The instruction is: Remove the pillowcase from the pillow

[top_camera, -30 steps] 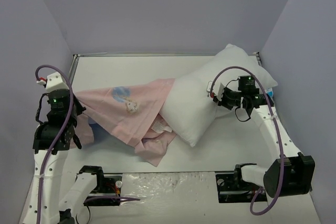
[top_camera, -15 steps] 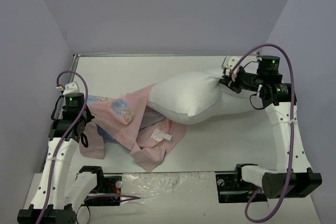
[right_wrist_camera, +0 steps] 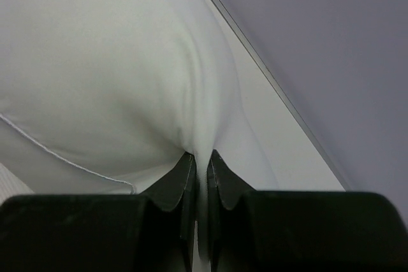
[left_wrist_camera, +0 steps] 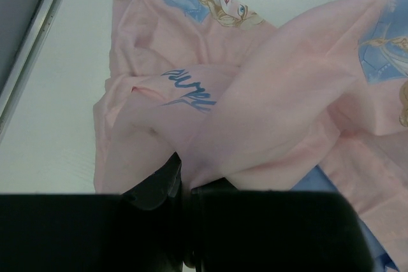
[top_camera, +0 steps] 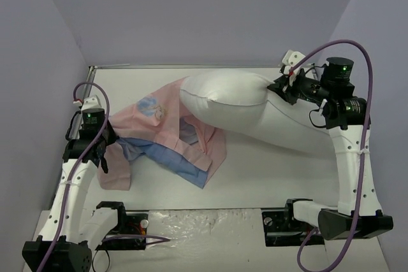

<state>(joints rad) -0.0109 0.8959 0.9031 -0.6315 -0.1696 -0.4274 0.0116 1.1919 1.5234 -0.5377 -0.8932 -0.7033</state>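
The pillow (top_camera: 239,103) stretches across the upper middle of the overhead view, almost wholly bare. Its middle is bunched between the pressed-together fingers of the right gripper (right_wrist_camera: 201,160) at upper right. The pillowcase (top_camera: 169,135) lies slack and crumpled at centre left on the table (top_camera: 268,170), pink side up with blue beneath, and the left gripper (left_wrist_camera: 183,179) pinches a fold of it at far left. The job looks nearly done: only the pillow's left tip overlaps the fabric, and whether it sits inside the opening I cannot tell. What remains is drawing the two fully apart
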